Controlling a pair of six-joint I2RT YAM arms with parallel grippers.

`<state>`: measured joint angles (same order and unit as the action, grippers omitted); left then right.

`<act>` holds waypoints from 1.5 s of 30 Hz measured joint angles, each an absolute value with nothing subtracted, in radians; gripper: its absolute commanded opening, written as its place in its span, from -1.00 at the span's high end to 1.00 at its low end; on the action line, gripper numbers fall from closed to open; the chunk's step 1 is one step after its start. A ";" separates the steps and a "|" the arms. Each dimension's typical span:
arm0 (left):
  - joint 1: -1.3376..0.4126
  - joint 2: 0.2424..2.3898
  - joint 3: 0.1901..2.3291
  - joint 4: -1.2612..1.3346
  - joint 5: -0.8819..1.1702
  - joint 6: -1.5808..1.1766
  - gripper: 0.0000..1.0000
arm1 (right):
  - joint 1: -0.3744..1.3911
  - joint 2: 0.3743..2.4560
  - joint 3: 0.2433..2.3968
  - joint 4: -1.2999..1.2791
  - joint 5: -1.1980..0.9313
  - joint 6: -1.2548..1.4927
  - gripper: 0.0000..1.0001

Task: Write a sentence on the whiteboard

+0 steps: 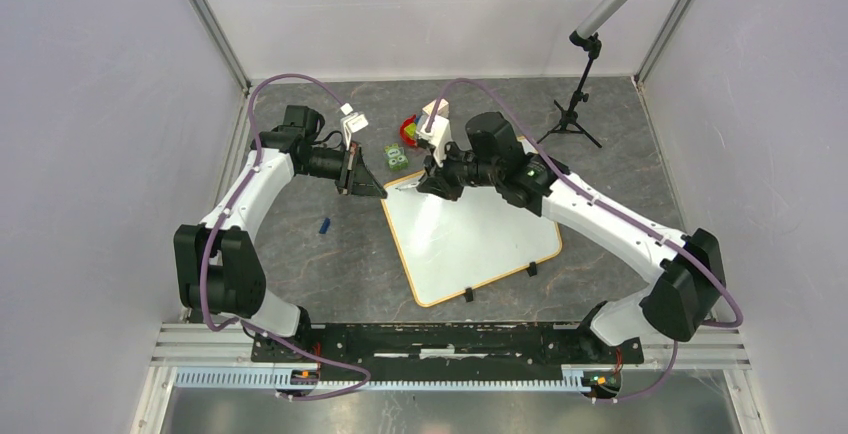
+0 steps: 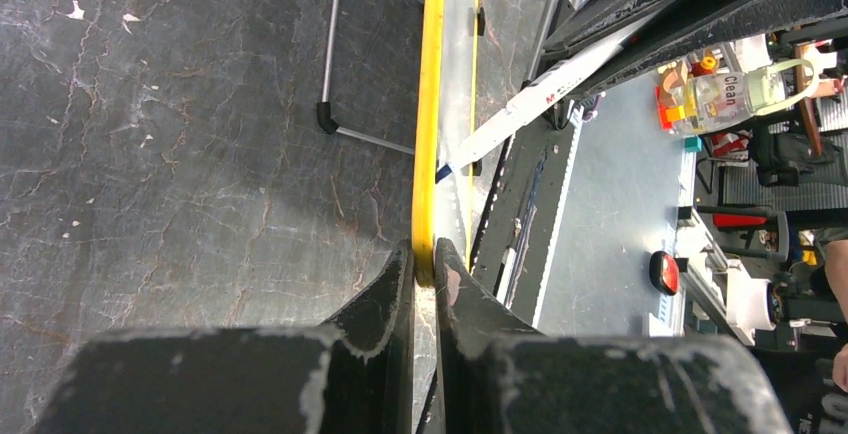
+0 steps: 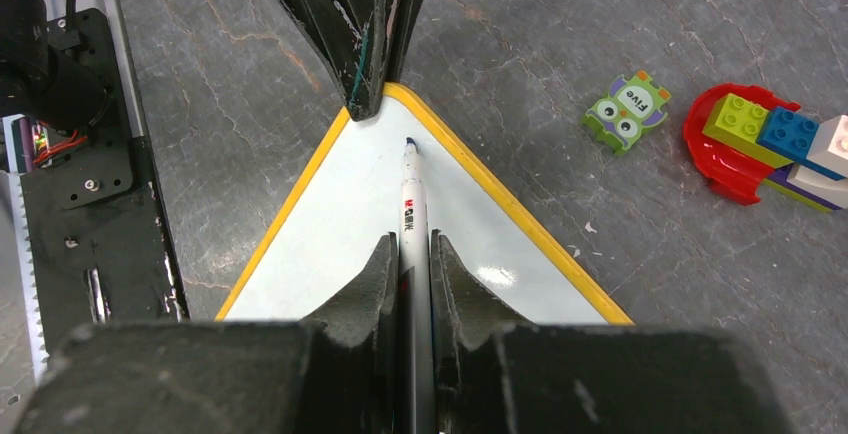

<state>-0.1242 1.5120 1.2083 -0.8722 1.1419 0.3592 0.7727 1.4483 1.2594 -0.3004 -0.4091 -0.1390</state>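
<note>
1 whiteboard (image 1: pixel 470 239) | 1 marker (image 3: pixel 411 214) | left end effector (image 2: pixel 425 262) pinches whiteboard rim | right end effector (image 3: pixel 411 251) grips marker

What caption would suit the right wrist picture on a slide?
Right fingers grip a marker, its tip near the whiteboard corner that the left fingers pinch.

The whiteboard (image 1: pixel 470 234) is propped up on the grey desk (image 1: pixel 330 264), slightly right of centre and turned so that one rounded corner points far and left. A plain, glossy white face is bounded by a thin yellow-orange rim (image 3: pixel 290 209). Two small black clips (image 1: pixel 467 294) are seen on its near edge. The far left corner is pinched between the jaws of the left gripper (image 3: pixel 365 109).
</note>
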 measured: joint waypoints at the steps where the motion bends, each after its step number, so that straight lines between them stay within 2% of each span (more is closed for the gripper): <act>1: -0.124 1.512 1.208 -0.872 1.140 0.359 0.95 | 0.775 1.451 1.262 -0.300 -0.410 -0.139 1.00; 22: -0.125 1.512 1.208 -0.868 1.123 0.359 0.95 | 0.823 1.472 1.223 -0.301 -0.435 -0.159 1.00; 45: -0.131 1.512 1.209 -0.857 1.121 0.359 0.95 | 0.800 1.398 1.198 -0.399 -0.403 -0.234 1.00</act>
